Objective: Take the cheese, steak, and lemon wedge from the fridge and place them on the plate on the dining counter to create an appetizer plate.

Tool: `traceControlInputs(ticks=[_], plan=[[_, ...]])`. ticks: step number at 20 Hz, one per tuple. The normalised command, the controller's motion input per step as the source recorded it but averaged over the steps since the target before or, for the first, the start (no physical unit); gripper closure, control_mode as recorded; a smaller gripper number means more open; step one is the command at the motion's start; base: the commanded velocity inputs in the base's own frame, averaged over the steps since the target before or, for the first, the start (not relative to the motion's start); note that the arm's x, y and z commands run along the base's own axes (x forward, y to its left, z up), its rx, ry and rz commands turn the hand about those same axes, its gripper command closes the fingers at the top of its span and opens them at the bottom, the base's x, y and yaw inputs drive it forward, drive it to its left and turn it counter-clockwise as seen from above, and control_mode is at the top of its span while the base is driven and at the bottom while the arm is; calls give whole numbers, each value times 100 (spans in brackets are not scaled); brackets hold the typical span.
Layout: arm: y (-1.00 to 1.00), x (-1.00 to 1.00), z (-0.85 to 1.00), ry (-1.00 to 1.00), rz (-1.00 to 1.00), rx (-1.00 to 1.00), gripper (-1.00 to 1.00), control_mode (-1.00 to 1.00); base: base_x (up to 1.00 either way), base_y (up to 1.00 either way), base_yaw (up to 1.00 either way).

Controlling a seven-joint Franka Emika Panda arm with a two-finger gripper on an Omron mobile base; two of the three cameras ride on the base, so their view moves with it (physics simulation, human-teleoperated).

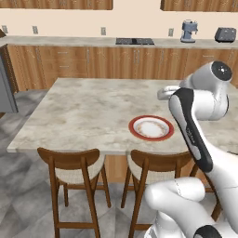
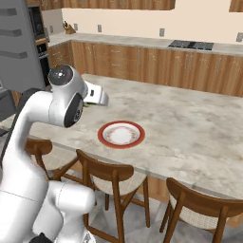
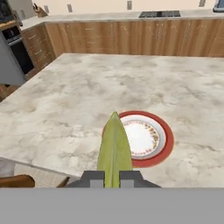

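Lemon wedge (image 3: 114, 148) (pincer-held) overlapping plate (image 3: 162, 153)

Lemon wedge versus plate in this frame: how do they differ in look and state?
The lemon wedge is a narrow yellow-green sliver; the plate is round, red-rimmed with a white centre, and far wider. The wedge is clamped in the shut gripper above the dining counter; the plate lies flat on it, bare.

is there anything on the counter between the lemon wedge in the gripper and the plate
Nothing visible. The gripper holds the lemon wedge just short of the plate, with only bare dining counter between.
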Motion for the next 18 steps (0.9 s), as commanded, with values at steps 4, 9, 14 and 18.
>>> traceControlInputs(ticks=[4,9,14,18], plan=[[-3,98,-22,5,0,0,100,-100,0,0,0],[-2,68,-41,28,0,0,100,-100,0,0,0],[-27,60,-50,27,1,0,100,-100,0,0,0],[-39,53,-67,9,6,0,100,-100,0,0,0]])
